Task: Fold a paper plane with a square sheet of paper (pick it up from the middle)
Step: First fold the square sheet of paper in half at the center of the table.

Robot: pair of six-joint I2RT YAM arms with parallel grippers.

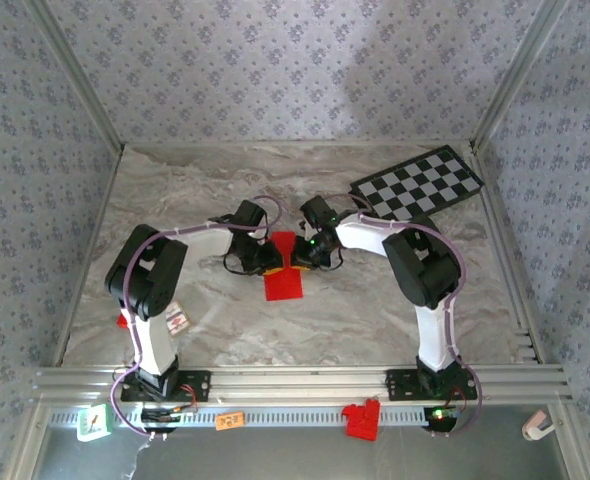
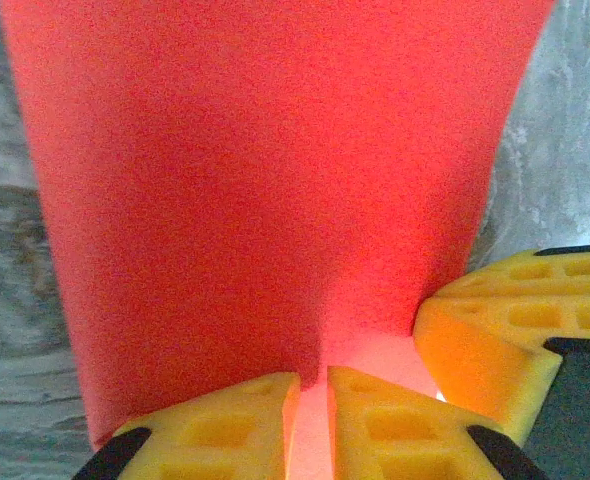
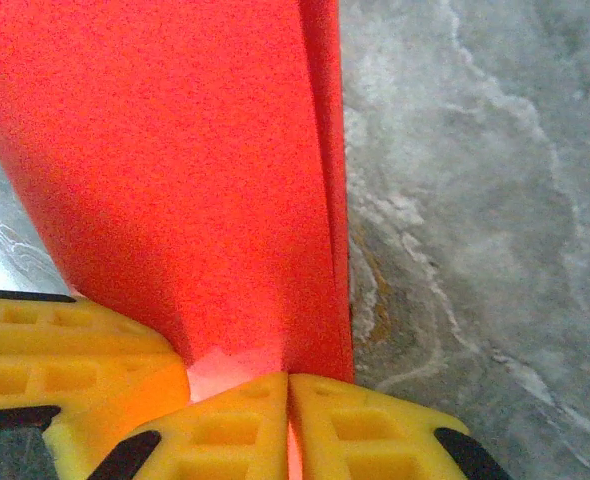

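The red sheet of paper (image 1: 283, 283) lies folded on the marble table (image 1: 205, 190) between my two arms, its near part spread flat on the surface. My left gripper (image 1: 272, 258) pinches it from the left, my right gripper (image 1: 302, 257) from the right, and the fingertips almost meet. In the left wrist view the paper (image 2: 265, 180) rises broad ahead of my left gripper (image 2: 313, 400), whose jaws stand a sliver apart with paper between them. In the right wrist view my right gripper (image 3: 288, 400) is shut on the paper (image 3: 175, 170), whose right edge shows layered folds.
A black-and-white checkered board (image 1: 417, 186) lies at the back right. A chunky red plastic bracket (image 1: 362, 420) sits on the front rail. A small tag (image 1: 177, 320) lies by the left arm's base. Patterned walls and aluminium rails enclose the table.
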